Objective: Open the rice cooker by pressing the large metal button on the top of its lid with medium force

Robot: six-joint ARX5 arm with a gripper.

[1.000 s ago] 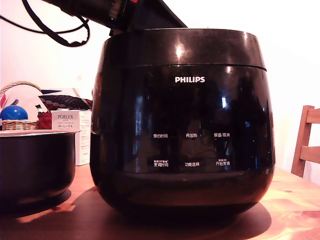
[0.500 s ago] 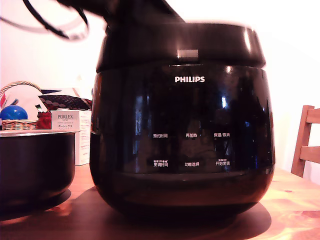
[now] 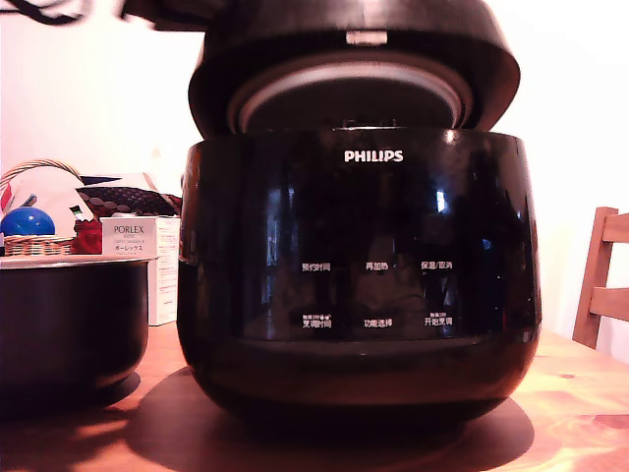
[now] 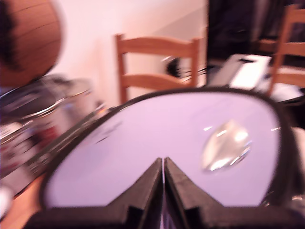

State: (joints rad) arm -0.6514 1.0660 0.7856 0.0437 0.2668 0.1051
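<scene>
Likely a home dining room: wooden table [image 3: 580,393], chairs [image 4: 157,62], wicker basket [image 3: 34,244].

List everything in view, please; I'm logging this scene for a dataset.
cooker: one, glossy black, centre of table, exterior view
lid: one, black, raised, silver-grey plate underneath
pot: one, dark, exterior view's left
box: one, white, behind pot
ball: one, blue, in a basket behind pot
table: one, wooden
chair: one, wooden, exterior view's right; more chairs in wrist view
gripper: one, black, fingers together over the lid
</scene>
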